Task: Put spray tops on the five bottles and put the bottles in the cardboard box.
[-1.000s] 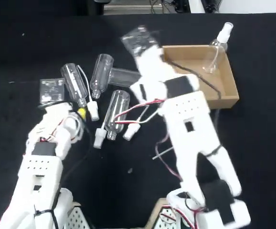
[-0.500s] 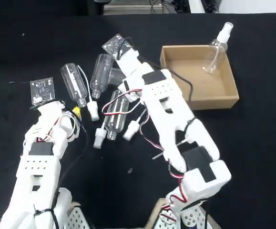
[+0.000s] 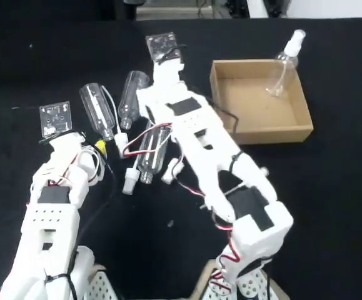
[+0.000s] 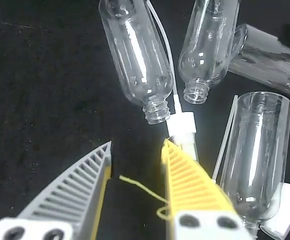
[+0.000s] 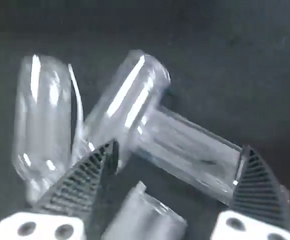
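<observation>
Jaws of right gripper (image 5: 179,150) spread over a bare bottle (image 5: 195,150) lying among others; left gripper (image 4: 137,145) spread too, beside a white spray top (image 4: 181,125). I judge the bottles light, slick and prone to rolling, so I'd grip mid-body. Black table (image 3: 343,187); one capped bottle (image 3: 285,62) stands in the cardboard box (image 3: 274,132).

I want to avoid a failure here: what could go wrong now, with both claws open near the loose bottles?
1. The right claw is open above a lying bottle that rests against a second bottle; closing may roll both away.
2. The left claw sits close to a loose spray top; a small push might knock it aside.
</observation>
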`<state>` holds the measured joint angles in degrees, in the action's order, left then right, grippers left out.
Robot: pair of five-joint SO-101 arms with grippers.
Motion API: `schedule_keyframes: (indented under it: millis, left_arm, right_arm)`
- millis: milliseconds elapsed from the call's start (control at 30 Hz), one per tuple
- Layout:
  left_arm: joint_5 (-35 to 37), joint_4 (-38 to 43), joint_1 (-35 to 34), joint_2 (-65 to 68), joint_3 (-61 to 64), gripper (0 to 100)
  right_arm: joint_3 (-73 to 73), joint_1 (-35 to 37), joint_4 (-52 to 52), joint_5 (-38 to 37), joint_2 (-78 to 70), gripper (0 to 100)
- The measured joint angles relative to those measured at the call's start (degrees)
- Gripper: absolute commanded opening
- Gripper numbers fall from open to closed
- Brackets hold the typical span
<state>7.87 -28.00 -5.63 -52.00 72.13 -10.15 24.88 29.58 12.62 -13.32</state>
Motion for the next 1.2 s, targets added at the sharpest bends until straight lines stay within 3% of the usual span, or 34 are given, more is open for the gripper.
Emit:
schedule_keyframes:
  millis: [100,333,533,667,867,1067,1200]
  left_arm:
    - [0.00,0.00,0.00,0.00,0.00,15]
    - [0.00,0.00,0.00,0.00,0.00,15]
    - [0.00,0.00,-0.18,0.00,0.00,15]
    - [0.00,0.00,-0.70,0.00,0.00,15]
    - [0.00,-0.79,-0.62,-2.55,0.00,15]
    - [0.00,-6.24,-2.73,-14.51,0.09,15]
    - [0.00,-7.03,-2.81,-24.79,4.40,15]
  right_arm:
    - [0.00,1.23,-7.12,4.66,-3.08,32.6]
    - [0.00,2.37,-22.59,6.42,-12.57,32.5]
    - [0.00,2.29,-26.37,6.59,-15.65,32.5]
    - [0.18,2.29,-21.45,6.59,-15.56,32.5]
    - [0.53,2.81,-5.45,6.59,-11.34,32.5]
    - [0.09,4.48,10.99,6.59,-5.45,32.5]
    - [0.09,7.74,14.42,6.59,-0.62,32.5]
